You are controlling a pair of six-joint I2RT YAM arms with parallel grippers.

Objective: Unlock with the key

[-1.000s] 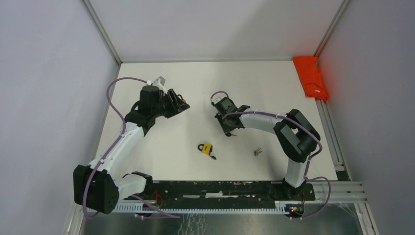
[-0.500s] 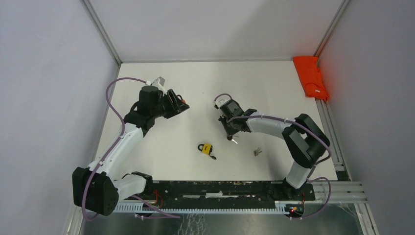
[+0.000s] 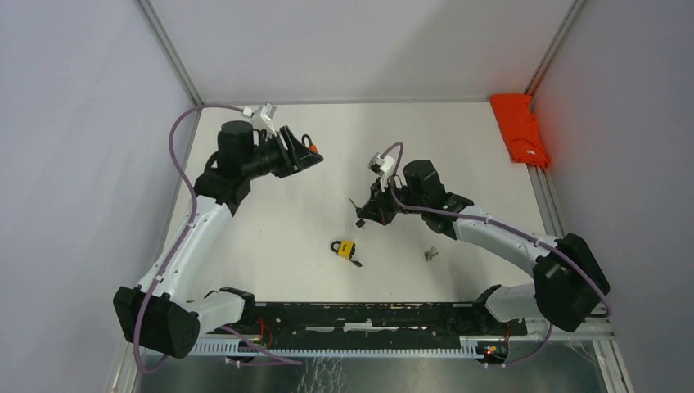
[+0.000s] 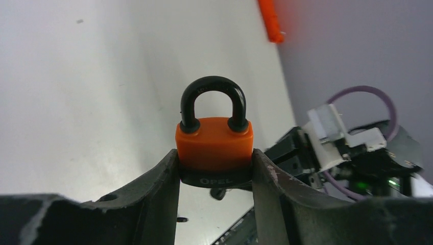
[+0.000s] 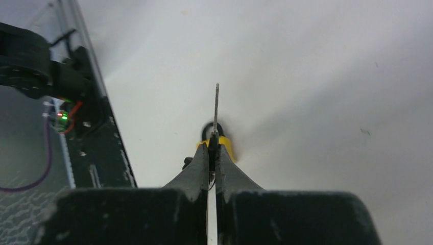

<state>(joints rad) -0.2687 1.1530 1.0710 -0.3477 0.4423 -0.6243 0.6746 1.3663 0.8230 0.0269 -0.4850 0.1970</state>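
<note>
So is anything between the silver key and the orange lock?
Nothing visible does: the thin silver key in the right gripper and the orange padlock in the left gripper have only bare white table between them.

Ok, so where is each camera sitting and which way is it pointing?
Top external: fixed above and behind the bases, looking down at the table; left arm, right arm and a yellow padlock show.
Left wrist: on the left arm, looking along the left fingers, shut on an orange padlock; the right arm shows beyond.
Right wrist: looking along the right fingers, shut on a key, toward the yellow padlock.
Shared: top and right wrist both show the yellow padlock.
</note>
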